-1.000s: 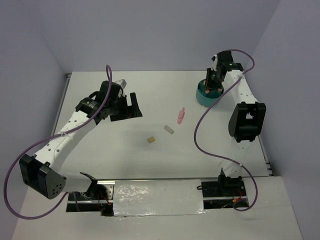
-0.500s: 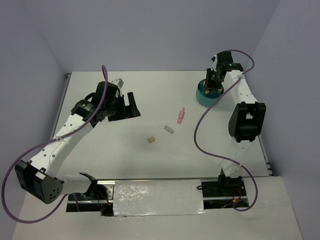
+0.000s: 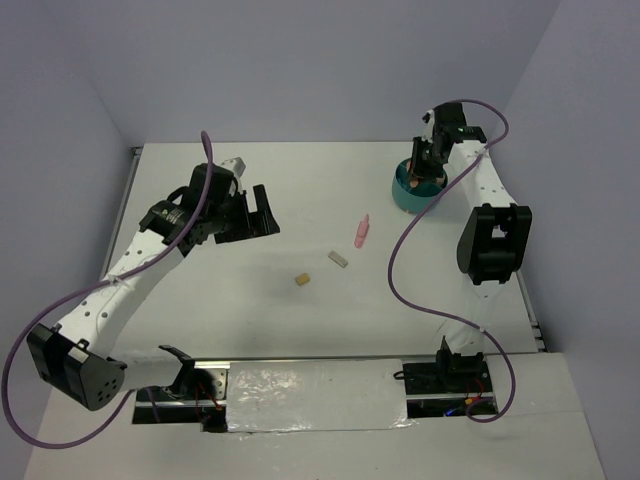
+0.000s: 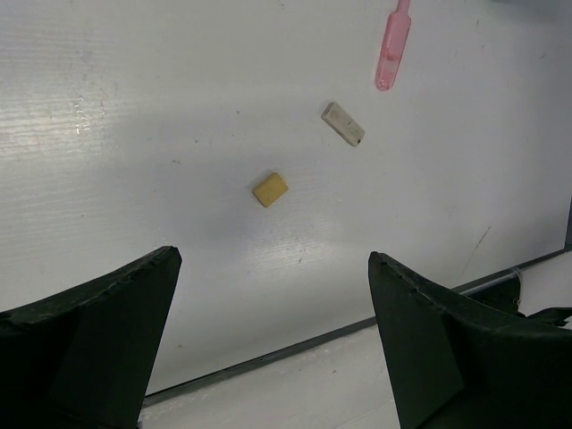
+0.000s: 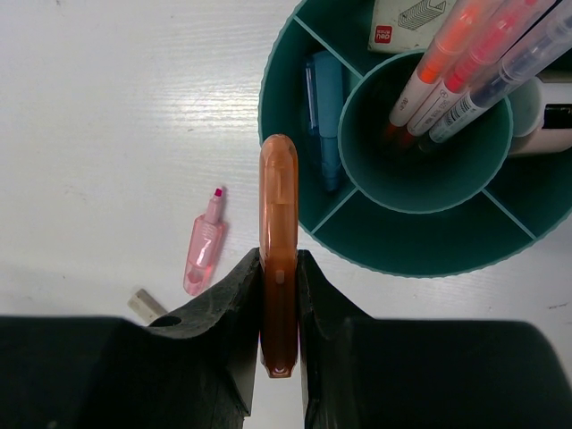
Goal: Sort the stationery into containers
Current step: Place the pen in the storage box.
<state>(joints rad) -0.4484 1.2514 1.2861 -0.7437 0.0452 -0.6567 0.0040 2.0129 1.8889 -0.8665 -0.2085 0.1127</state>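
Since the earlier frames, the left arm (image 3: 130, 270) shifts slightly leftward and its elbow drops toward the near edge. The right arm (image 3: 490, 240) and the loose items hold position.

1. Item in hand. The orange pen (image 5: 279, 259) is clamped between the right jaws. In the wrist view its free end lies over the rim of the cup (image 5: 268, 98), on the side facing the pink marker (image 5: 204, 243). It is judged to be above the cup and not yet deposited.

2. Progress.
- Done: the centre well of the cup holds several pens (image 5: 447, 63). One outer compartment holds a blue item (image 5: 326, 116), and another holds a white boxed item (image 5: 411, 18).
- Left: the orange pen, plus three pieces on the bench (image 3: 250, 320): the pink marker, a grey block (image 3: 338, 258) and a tan block (image 3: 301, 281). All three lie mid-bench, well apart from the cup.
- Estimate: the task is mostly complete.

3. Arm pose.
- The right arm reaches to the far right corner, with its wrist directed down over the cup.
- The left arm extends across the left half of the bench. The left jaws are spread wide and empty, and they face down. The tan block is framed between them in the wrist view, with no contact.
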